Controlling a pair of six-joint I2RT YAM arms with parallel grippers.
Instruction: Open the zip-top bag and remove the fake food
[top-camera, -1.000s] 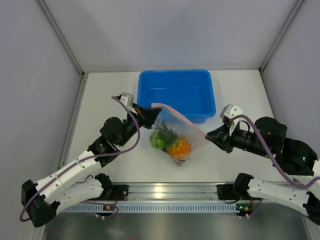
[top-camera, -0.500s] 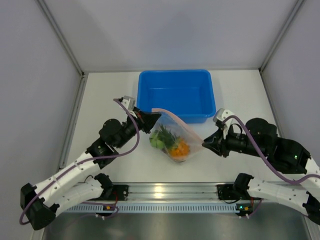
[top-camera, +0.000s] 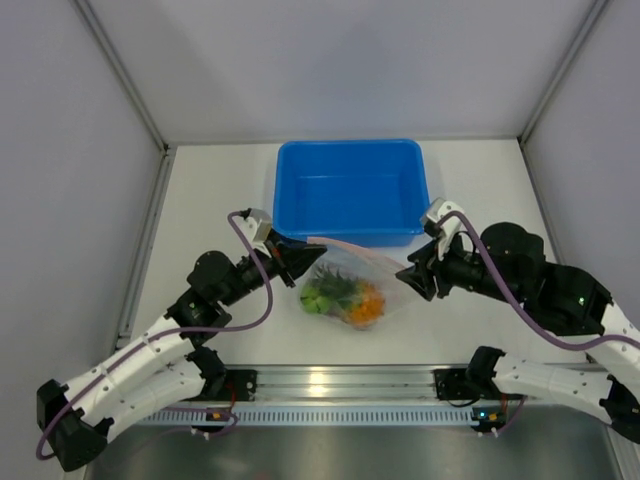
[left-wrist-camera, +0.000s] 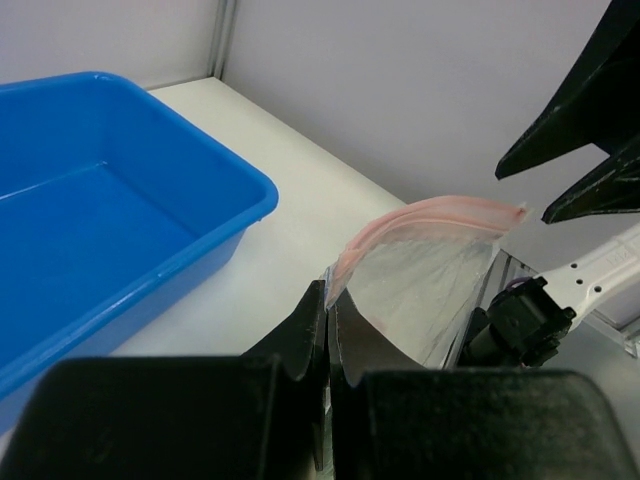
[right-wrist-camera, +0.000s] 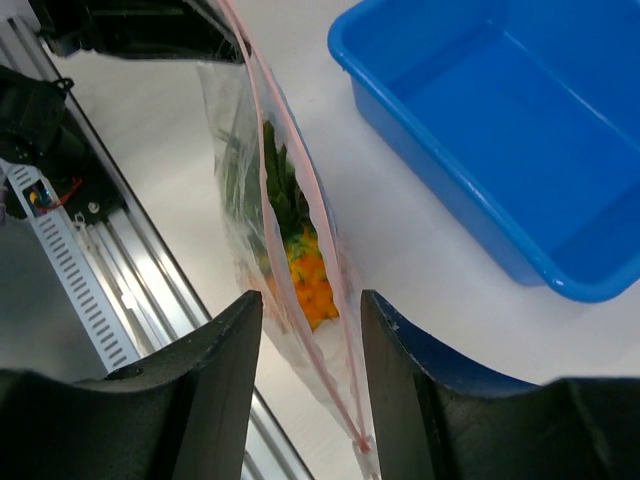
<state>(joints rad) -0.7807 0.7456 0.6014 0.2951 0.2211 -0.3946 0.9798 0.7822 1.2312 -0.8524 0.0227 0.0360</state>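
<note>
The zip-top bag (top-camera: 348, 283) hangs between my two grippers in front of the blue tub (top-camera: 350, 190), its bottom on or just above the table. My left gripper (top-camera: 314, 258) is shut on the bag's left corner by the pink zip strip (left-wrist-camera: 420, 212); the jaws meet on the plastic (left-wrist-camera: 328, 292). My right gripper (top-camera: 408, 276) is open, its fingers on either side of the bag's right end (right-wrist-camera: 310, 298); the two zip strips (right-wrist-camera: 290, 200) run apart between them. Inside show the orange pineapple (right-wrist-camera: 310, 282) with its green crown (right-wrist-camera: 272, 190) and a green fruit (top-camera: 314, 296). The grape bunch is hidden.
The blue tub (right-wrist-camera: 500, 120) stands just behind the bag and holds nothing. The metal rail (top-camera: 330, 385) with the arm bases runs along the near edge. Grey walls enclose the table on the left, right and back.
The left gripper has moved a little toward the near edge, taking the bag's left corner with it. The right gripper has opened at the bag's right end.
</note>
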